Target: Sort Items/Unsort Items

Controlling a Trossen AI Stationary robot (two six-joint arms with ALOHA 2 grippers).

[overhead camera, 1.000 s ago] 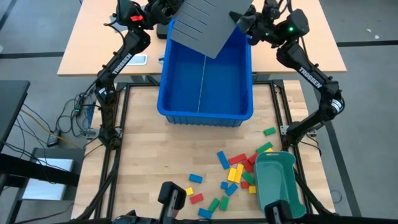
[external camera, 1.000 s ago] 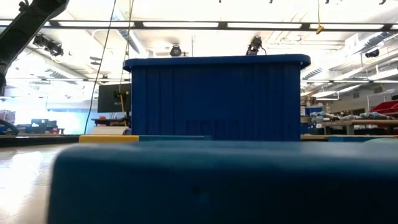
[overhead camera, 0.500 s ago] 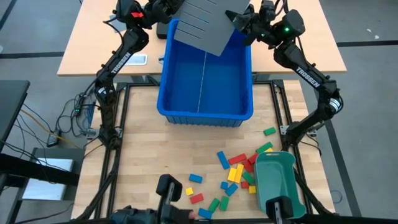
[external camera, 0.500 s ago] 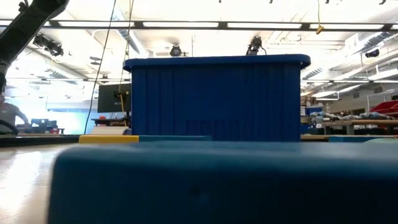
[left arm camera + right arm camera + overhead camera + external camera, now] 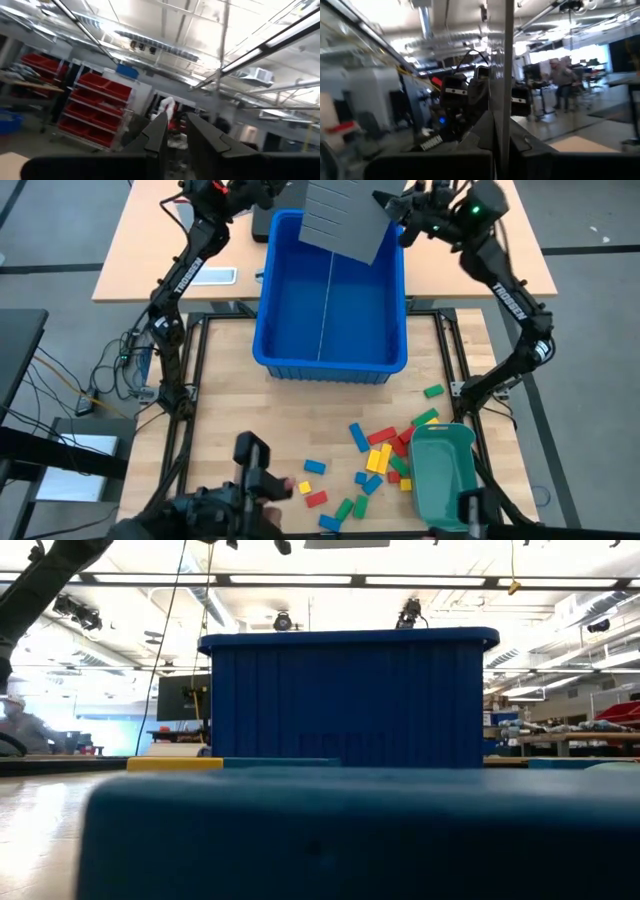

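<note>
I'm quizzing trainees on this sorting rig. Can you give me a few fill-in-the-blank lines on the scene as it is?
1. The grey divider is held above the far end of the ___ bin.
2. The right gripper is shut on the ___.
3. The blocks lie on the table beside the ___ tray.

Missing words: blue; divider; green

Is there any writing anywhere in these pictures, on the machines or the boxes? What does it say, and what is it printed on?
"TROSSEN": white letters along the right arm, seen from above.
White letters also run along the left arm, and say "TROSSEN" too.
A white label on the other arm's dark housing in the right wrist view is too blurred to read.
No writing shows on the blue bin or the blocks.
</note>
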